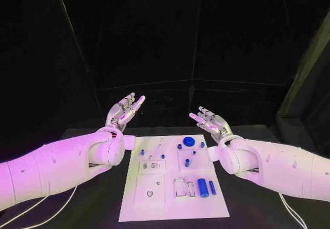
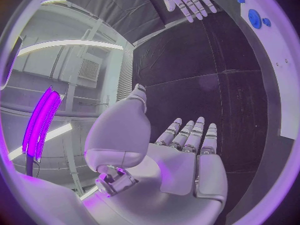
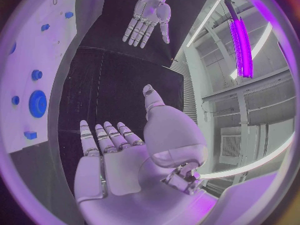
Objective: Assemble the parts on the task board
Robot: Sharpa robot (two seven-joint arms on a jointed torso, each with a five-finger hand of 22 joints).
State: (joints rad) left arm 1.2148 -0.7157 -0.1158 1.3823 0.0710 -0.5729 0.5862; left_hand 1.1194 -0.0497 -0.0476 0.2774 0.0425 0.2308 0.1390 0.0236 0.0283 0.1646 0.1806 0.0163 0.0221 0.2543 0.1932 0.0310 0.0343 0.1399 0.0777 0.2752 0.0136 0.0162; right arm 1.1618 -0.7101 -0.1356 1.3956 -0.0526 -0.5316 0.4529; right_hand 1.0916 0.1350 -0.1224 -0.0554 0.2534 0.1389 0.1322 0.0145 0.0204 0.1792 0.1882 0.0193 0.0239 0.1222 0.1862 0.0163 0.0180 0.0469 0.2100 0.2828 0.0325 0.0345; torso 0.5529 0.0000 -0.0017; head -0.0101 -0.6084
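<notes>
**Both hands up and empty, every part waiting on the board**

Nearest the head camera lies the bare front edge of the task board (image 1: 172, 212), a white plate flat on the black table (image 1: 247, 200), and just beyond that edge sit its cut-outs: a square recess (image 1: 150, 187) with a small dark oval in it, and two narrow rectangular slots (image 1: 179, 186) beside it. Nothing stands in those, as far as can be told.

Right of the slots lies the large blue cylinder (image 1: 202, 187) on its side, with a slimmer blue pin (image 1: 212, 187) just beside it. Farther back, small blue pegs (image 1: 186, 162) are dotted about the middle, and a round blue gear (image 1: 188, 140) sits near the far edge. I'd judge all of these light, rigid plastic, smooth enough to slip or roll. The cylinder wants a pinch across its middle; the gear, a grip on opposite points of its rim; the small pegs look fiddly for such broad fingers.

Now the hands. Left hand (image 1: 124, 111) is raised above the board's far left corner, fingers straight and apart, holding nothing. Right hand (image 1: 210, 122) mirrors it on the far right, spread and empty too. Neither touches a part.
</notes>
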